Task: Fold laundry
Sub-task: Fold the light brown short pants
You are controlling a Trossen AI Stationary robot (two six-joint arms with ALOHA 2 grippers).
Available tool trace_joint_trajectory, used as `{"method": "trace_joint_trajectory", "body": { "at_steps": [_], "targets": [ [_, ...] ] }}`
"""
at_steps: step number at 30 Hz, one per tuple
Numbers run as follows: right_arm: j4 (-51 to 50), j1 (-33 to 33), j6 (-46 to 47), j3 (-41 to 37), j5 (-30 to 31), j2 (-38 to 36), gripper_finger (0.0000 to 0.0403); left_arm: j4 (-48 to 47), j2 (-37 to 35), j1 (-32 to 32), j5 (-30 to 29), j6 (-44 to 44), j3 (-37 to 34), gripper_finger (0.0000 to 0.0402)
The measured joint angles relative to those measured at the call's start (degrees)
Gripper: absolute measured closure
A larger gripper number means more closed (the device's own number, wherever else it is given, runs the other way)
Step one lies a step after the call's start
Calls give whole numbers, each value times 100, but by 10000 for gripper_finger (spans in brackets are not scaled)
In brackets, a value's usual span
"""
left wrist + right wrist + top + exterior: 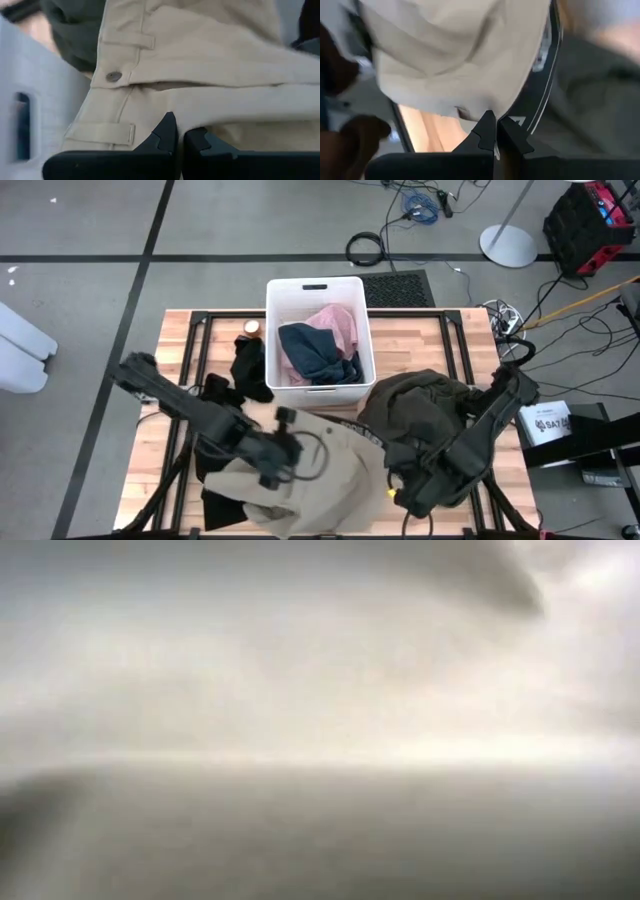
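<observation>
Left wrist view shows you the left gripper (180,134) clenched on the beige trousers (320,460), spread across the table's (170,370) front; the right gripper (492,131) pinches their edge.

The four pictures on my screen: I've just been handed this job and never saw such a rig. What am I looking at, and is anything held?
Two dark robot arms work at a wooden table. The overhead picture looks straight down on both. The table-level picture is smothered by cloth against the lens, so it tells nothing. The other two come from cameras on each arm's wrist.

On the table stands a white bin holding a pale pink garment and a navy one. Black cloth lies beside the bin, a dark olive-grey garment to the right, and beige trousers in front.

The left pincer is shut on the beige trousers near the waistband. The right pincer is shut too, at the trousers' edge; I think it pinches them, but that is less clear.
</observation>
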Motion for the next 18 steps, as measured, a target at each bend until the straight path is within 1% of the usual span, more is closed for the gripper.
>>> {"method": "trace_joint_trajectory", "body": {
  "at_steps": [5, 9, 11, 15, 18],
  "targets": [
    [382, 118, 684, -1123, -948, 4, 403, 102, 1028, 194, 406, -81, 0, 393],
    [809, 248, 1039, -1742, -1499, 4, 403, 134, 1669, 315, 1087, -207, 0, 393],
    [943, 313, 1142, -1928, -1584, 9, 403, 172, 1883, 350, 1363, -292, 0, 393],
    [1153, 426, 1268, -2071, -1588, 4, 403, 229, 2043, 361, 1500, -251, 0, 390],
    [1275, 483, 1268, -2065, -1589, 2, 403, 277, 1941, 357, 1684, -131, 13, 369]
  ]
}}
